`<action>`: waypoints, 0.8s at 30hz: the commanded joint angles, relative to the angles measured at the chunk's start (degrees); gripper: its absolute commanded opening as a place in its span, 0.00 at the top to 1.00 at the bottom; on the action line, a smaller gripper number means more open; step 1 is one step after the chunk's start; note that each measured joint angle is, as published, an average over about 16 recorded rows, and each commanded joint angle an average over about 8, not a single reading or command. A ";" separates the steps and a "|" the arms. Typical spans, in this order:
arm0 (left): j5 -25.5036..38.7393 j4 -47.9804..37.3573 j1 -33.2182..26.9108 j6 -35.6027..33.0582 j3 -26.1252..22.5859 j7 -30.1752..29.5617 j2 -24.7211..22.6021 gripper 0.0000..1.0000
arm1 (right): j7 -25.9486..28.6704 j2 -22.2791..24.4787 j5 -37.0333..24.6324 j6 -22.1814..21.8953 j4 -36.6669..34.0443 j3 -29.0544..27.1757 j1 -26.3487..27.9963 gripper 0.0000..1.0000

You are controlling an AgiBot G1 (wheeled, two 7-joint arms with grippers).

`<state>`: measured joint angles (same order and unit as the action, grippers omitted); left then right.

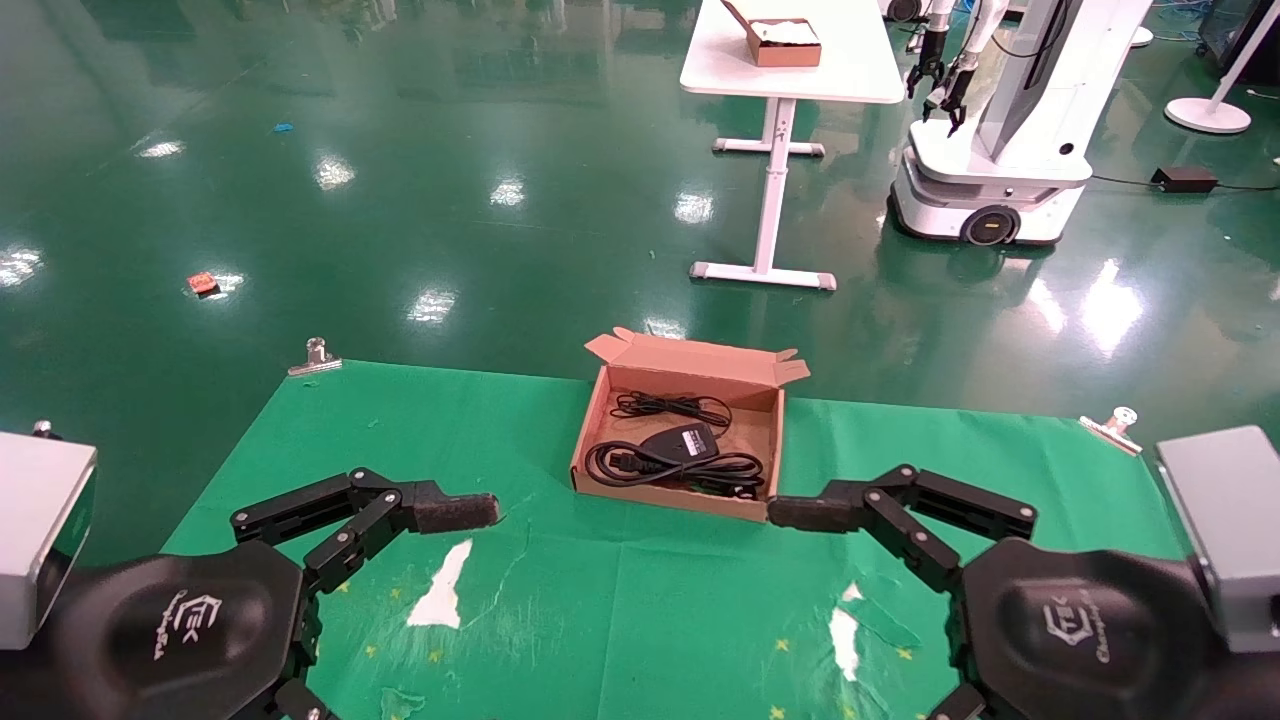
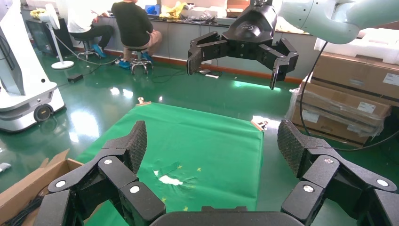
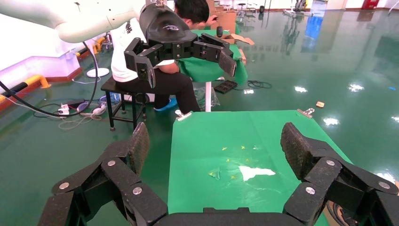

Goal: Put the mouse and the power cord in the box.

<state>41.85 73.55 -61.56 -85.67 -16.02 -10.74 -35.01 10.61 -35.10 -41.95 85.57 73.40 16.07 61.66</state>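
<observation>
The table (image 1: 300,440) carries the box (image 1: 600,420), lid flaps up, near its far edge. Inside lie the cord (image 1: 640,465) and the mouse (image 1: 680,440) — both look packed. The left gripper (image 1: 455,512) and right gripper (image 1: 800,512) hover spread and empty; the right sits just beside the box's near corner — a careless swing could shove it.

The right gripper (image 3: 214,143) fills the near part of the right wrist view, its two ridged fingers (image 3: 139,147) spread wide apart with nothing between them. Beyond them lies a green cloth (image 3: 226,141) with white worn patches. The left gripper (image 3: 188,56) hangs above the cloth's far end, fingers also apart and empty. A seated person (image 3: 164,70) is behind it.
</observation>
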 commanded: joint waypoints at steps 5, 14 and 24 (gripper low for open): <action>0.00 0.00 0.00 0.00 0.00 0.00 0.00 0.00 | 0.00 0.00 0.00 0.00 0.00 0.00 0.00 0.00; 0.00 0.00 0.00 0.00 0.00 0.00 0.00 0.00 | 0.00 0.00 0.00 0.00 0.00 0.00 0.00 0.00; 0.00 0.00 0.00 0.00 0.00 0.00 0.00 0.00 | 0.00 0.00 0.00 0.00 0.00 0.00 0.00 0.00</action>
<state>41.85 73.55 -61.56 -85.68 -16.02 -10.74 -35.01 10.61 -35.10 -41.95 85.57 73.40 16.07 61.66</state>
